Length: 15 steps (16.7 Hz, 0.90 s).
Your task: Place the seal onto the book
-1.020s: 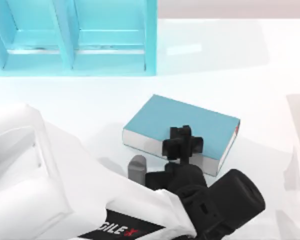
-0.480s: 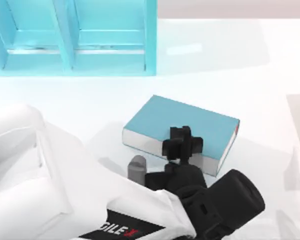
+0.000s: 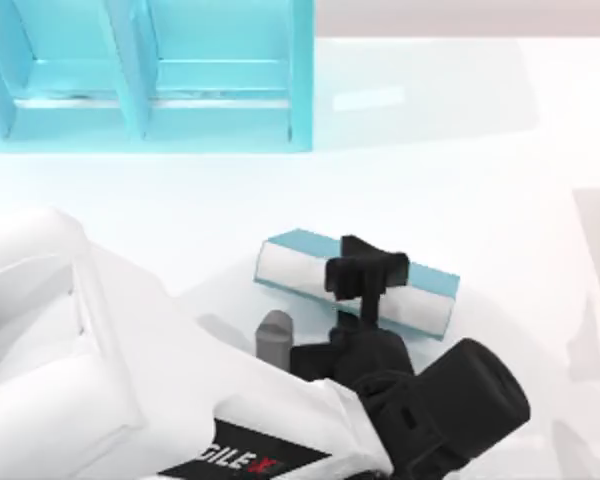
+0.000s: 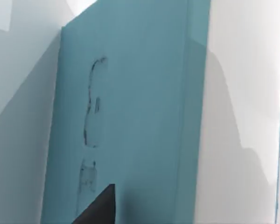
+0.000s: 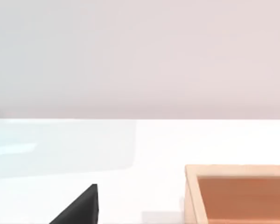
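Left gripper [image 3: 365, 280]: over the book's near long side; grip state — cannot tell.
Book [image 3: 420, 300]: tipped onto an edge, white pages upward, in front of the teal shelf [image 3: 150, 75].
Seal: position — cannot tell.

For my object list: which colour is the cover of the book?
The book has a teal-blue cover with white page edges; the left wrist view shows the cover best.

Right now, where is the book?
In the top view the book sits near the table's middle, tipped up on edge with its white pages showing, in front of the teal shelf, with the left gripper over it.
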Each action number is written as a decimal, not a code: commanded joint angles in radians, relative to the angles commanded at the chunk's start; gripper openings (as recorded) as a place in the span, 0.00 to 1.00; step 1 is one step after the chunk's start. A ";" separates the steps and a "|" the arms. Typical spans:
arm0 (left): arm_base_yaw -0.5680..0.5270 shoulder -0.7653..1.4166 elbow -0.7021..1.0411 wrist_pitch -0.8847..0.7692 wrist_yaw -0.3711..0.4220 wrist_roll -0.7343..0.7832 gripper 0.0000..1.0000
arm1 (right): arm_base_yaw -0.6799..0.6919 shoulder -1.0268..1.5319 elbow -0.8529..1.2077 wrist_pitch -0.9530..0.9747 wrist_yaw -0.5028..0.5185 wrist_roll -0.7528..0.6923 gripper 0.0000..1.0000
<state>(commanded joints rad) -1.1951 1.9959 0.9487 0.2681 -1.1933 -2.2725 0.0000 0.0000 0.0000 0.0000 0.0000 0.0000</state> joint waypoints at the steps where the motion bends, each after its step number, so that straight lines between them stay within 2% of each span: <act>1: 0.000 0.000 0.000 0.000 0.000 0.000 1.00 | 0.000 0.000 0.000 0.000 0.000 0.000 1.00; 9: -0.006 0.005 0.001 -0.014 -0.002 -0.013 1.00 | 0.000 0.000 0.000 0.000 0.000 0.000 1.00; 12: -0.045 0.028 0.022 -0.110 -0.018 -0.108 1.00 | 0.000 0.000 0.000 0.000 0.000 0.000 1.00; 15: -0.108 0.063 0.059 -0.303 -0.038 -0.298 1.00 | 0.000 0.000 0.000 0.000 0.000 0.000 1.00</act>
<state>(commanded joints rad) -1.3035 2.0593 1.0074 -0.0350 -1.2313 -2.5703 0.0000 0.0000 0.0000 0.0000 0.0000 0.0000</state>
